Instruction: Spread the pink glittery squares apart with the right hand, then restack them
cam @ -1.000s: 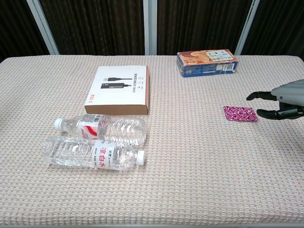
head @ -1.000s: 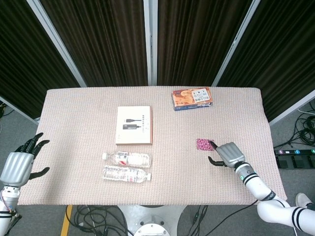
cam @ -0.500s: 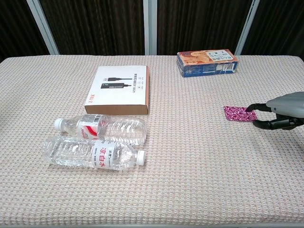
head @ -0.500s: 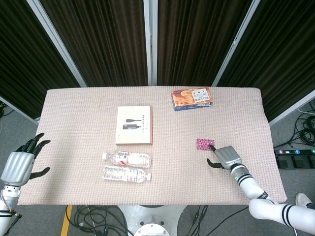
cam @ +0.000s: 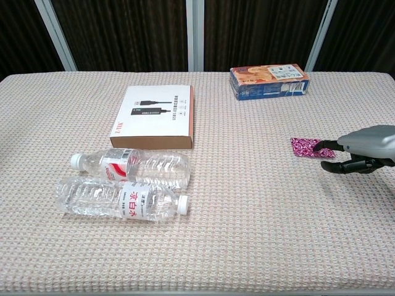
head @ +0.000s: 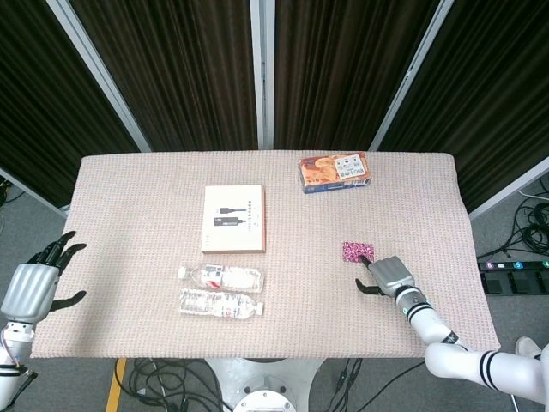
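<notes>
Right robot hand (head: pixel 390 275), fingers apart, fingertip on squares (cam: pixel 308 147). We press lightly and slide the top one sideways across the table (head: pixel 154 197).

small glittery pink squares (cam: pixel 307 147) on beige waffle-weave table cloth (cam: pixel 259 209); beyond them, orange-and-blue printed carton (cam: pixel 269 81); grey metal right hand (cam: pixel 364 148) with black fingers.

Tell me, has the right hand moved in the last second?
Yes. In the chest view the right hand has shifted leftward, so a fingertip now rests on the pink glittery squares, which lie where they were.
</notes>
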